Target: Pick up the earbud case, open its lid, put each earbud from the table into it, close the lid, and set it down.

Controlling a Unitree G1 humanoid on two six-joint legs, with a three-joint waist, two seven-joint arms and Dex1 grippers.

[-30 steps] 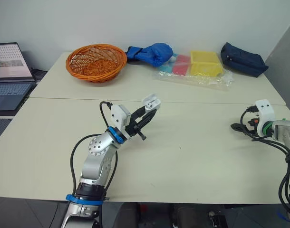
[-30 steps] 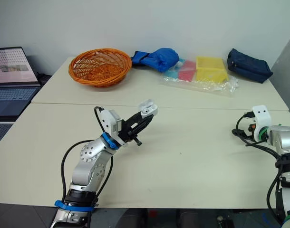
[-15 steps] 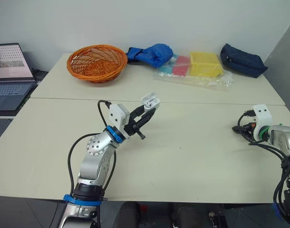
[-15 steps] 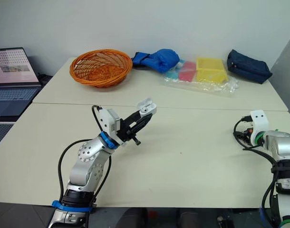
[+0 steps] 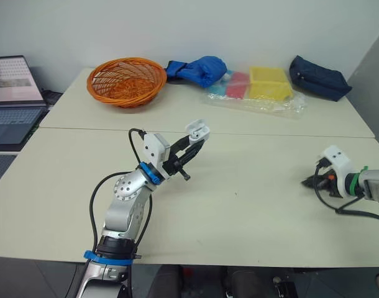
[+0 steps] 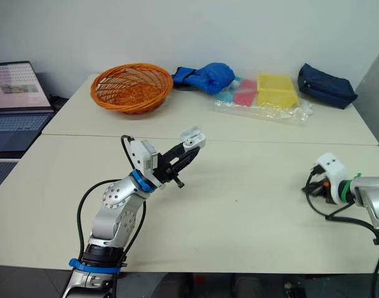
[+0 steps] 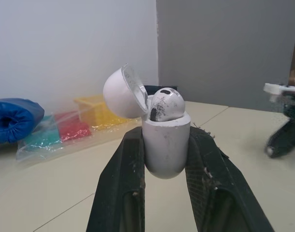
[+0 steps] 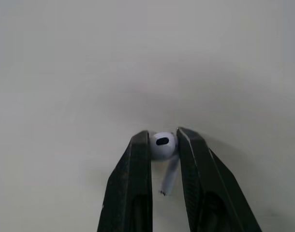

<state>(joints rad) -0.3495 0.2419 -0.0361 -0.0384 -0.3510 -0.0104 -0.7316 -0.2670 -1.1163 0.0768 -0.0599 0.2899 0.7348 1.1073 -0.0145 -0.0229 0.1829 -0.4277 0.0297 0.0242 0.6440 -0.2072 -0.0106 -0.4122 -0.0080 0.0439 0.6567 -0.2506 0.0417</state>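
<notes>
My left gripper (image 5: 191, 148) is raised above the middle of the table, shut on the white earbud case (image 7: 165, 145). The case's lid (image 7: 122, 92) stands open and one white earbud (image 7: 165, 103) sits in it. The case also shows at the fingertips in the head view (image 5: 197, 131). At the right edge of the table my right gripper (image 5: 311, 182) is low over the tabletop. In its wrist view its fingers (image 8: 138, 164) press on both sides of a second white earbud (image 8: 162, 145), whose stem hangs down between them.
An orange wicker basket (image 5: 125, 81) stands at the far left of the table. Along the back lie a blue cloth bundle (image 5: 199, 68), a clear bag with yellow and red boxes (image 5: 258, 87) and a dark blue pouch (image 5: 317, 77). An open laptop (image 5: 12, 93) sits off the left edge.
The right gripper has closed from wide open onto the earbud and its arm has shifted at about the same height. The left gripper holds the open case in the same place.
</notes>
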